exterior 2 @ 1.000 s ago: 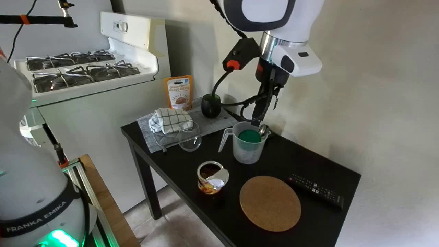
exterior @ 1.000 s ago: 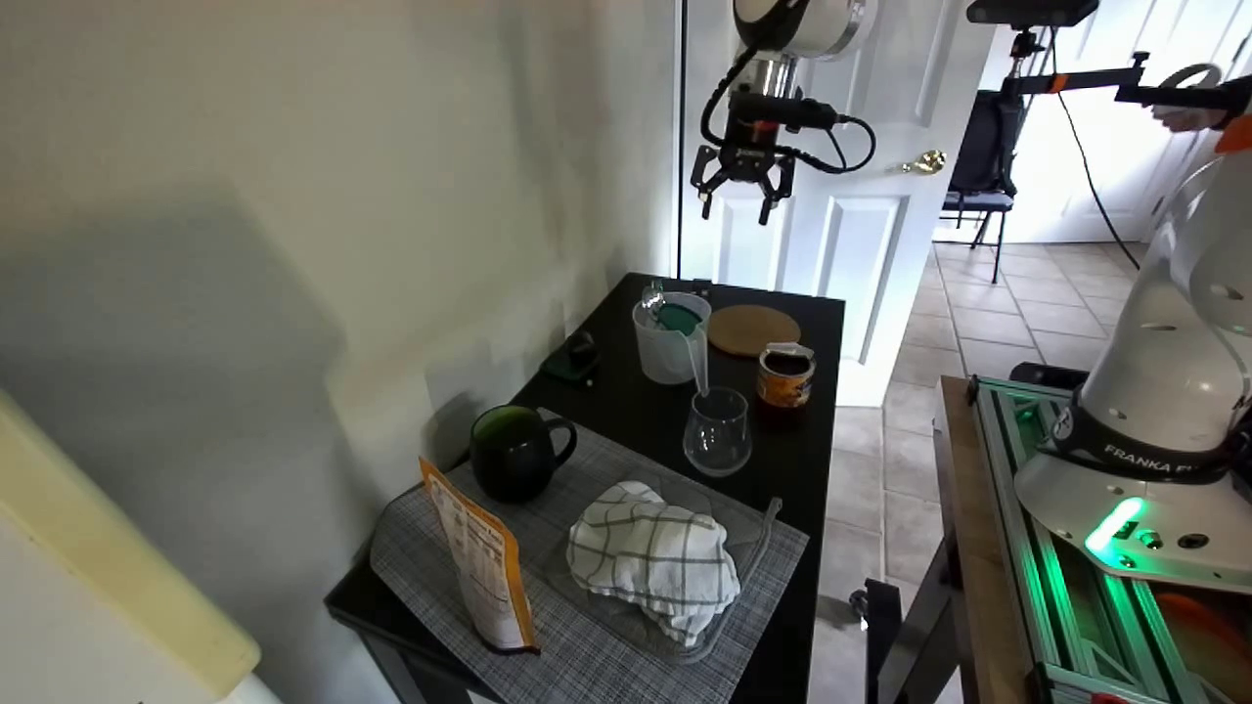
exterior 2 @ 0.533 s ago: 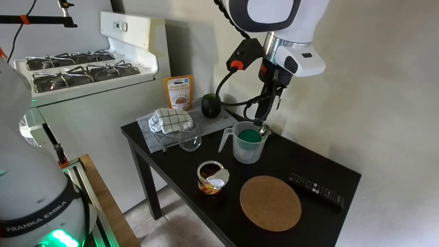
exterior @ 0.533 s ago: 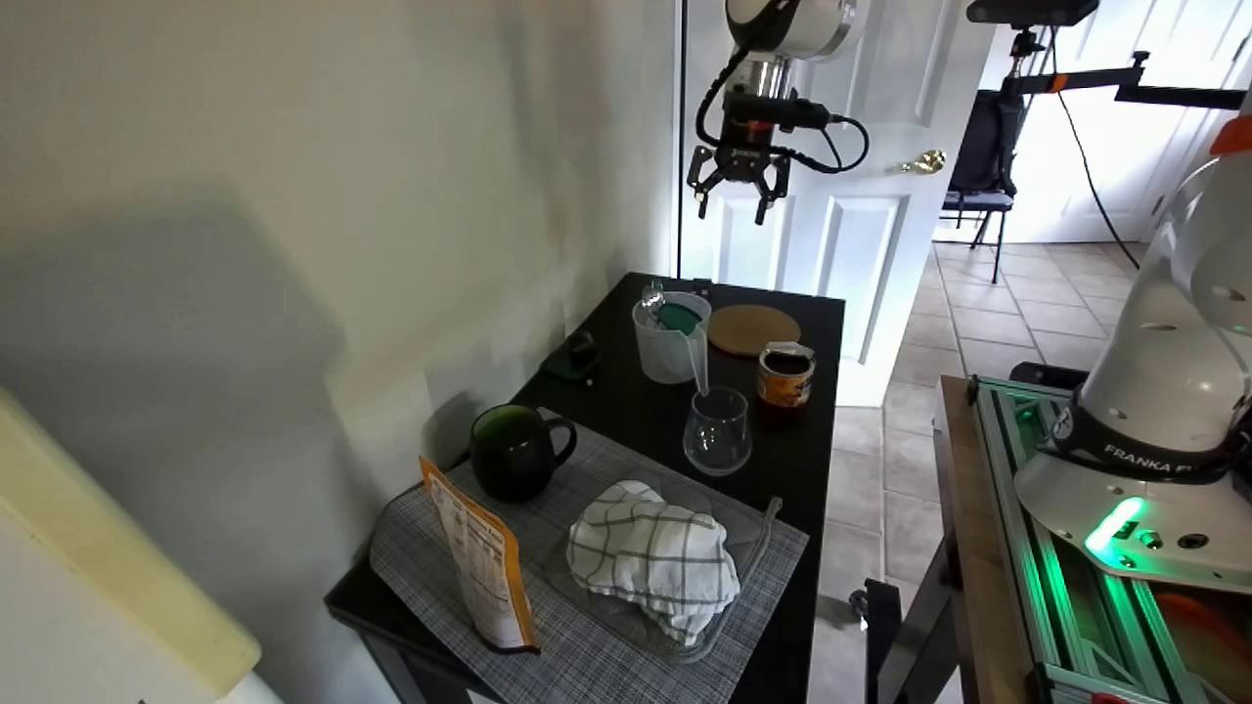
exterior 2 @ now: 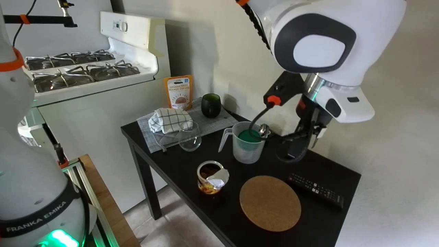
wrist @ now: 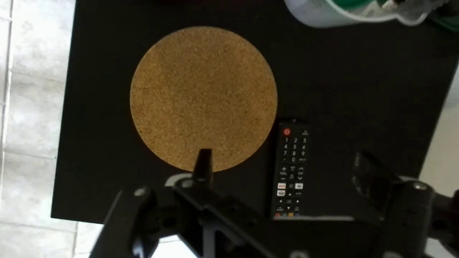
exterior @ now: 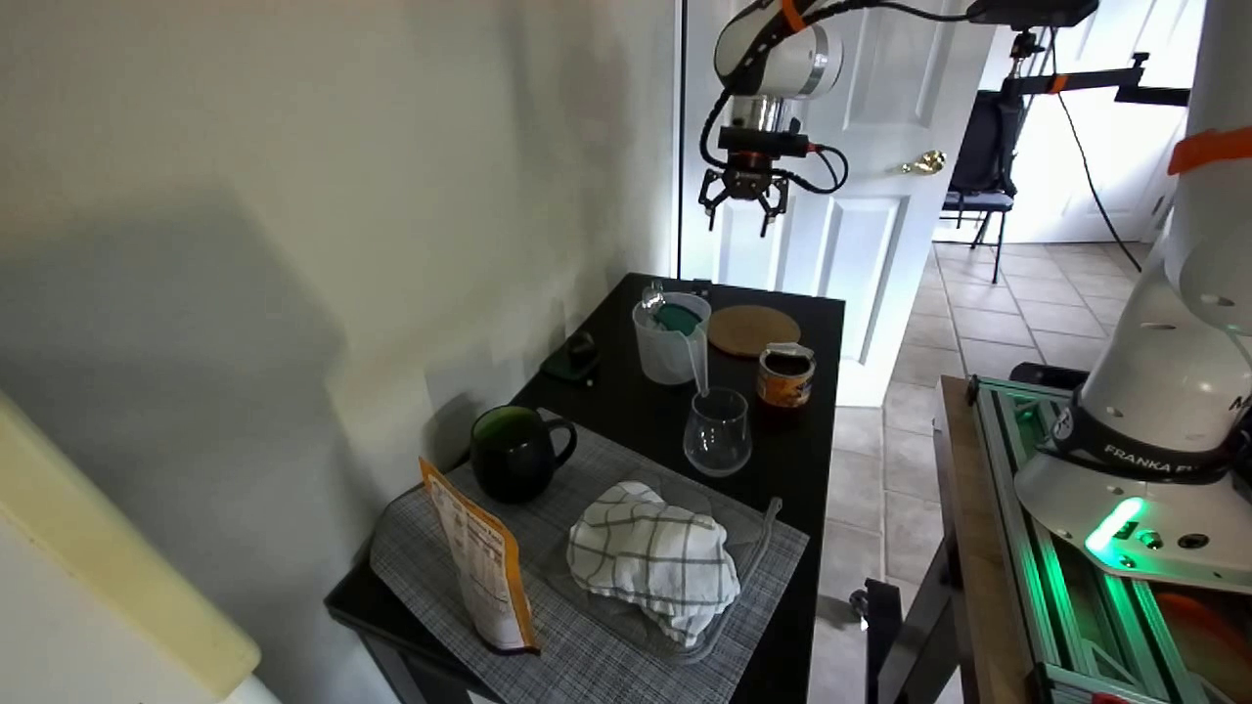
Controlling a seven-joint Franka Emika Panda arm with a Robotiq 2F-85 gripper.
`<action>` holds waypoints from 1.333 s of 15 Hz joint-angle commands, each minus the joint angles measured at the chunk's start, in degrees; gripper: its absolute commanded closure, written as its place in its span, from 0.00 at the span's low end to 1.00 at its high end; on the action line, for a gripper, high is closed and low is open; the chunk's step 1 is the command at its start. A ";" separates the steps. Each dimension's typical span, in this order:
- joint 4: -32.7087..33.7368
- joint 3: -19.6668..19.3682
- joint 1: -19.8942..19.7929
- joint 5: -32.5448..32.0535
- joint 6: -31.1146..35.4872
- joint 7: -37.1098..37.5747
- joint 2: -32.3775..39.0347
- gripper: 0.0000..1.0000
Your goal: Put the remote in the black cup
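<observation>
The black remote [exterior 2: 315, 191] lies flat on the black table beside a cork mat. In the wrist view the remote [wrist: 292, 172] shows between the spread fingers, its lower end hidden by the gripper body. My gripper [exterior: 737, 227] is open and empty, pointing down above the far end of the table in an exterior view. It also shows, partly hidden by a cable, in an exterior view [exterior 2: 291, 155], and its fingers frame the wrist view [wrist: 283, 157]. The black cup [exterior: 514, 460] stands upright on a grey placemat; it also shows in an exterior view [exterior 2: 211, 106].
A clear measuring jug [exterior 2: 247, 147] with a green thing and a spoon stands near the remote. A round cork mat [exterior 2: 270, 204], an opened can [exterior 2: 207, 185], a stemless glass [exterior: 717, 435], a checked cloth [exterior: 655, 557] and an orange pouch [exterior: 479, 567] share the table.
The arm has moved away from the cup end of the table, past the jug, and lower toward the remote's end. The gripper stays open. The objects on the table have not moved.
</observation>
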 commanded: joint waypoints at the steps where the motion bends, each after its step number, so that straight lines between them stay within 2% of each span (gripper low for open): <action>1: 7.36 0.33 -1.06 4.68 4.08 0.72 11.53 0.00; 7: 17.18 0.70 -0.07 4.11 11.56 5.93 25.42 0.00; 9: 20.48 0.27 0.08 3.32 11.01 8.56 28.24 0.00; 10: 21.11 0.65 -0.51 3.41 7.46 8.58 27.16 0.00; 11: 18.01 0.96 -0.28 3.19 10.62 6.50 26.17 0.00; 14: 20.27 0.94 -0.52 3.11 8.83 7.36 26.86 0.00; 17: 20.90 -0.05 0.48 3.20 17.10 9.49 28.55 0.00; 20: 23.07 -0.32 -0.12 3.25 21.57 10.29 31.40 0.00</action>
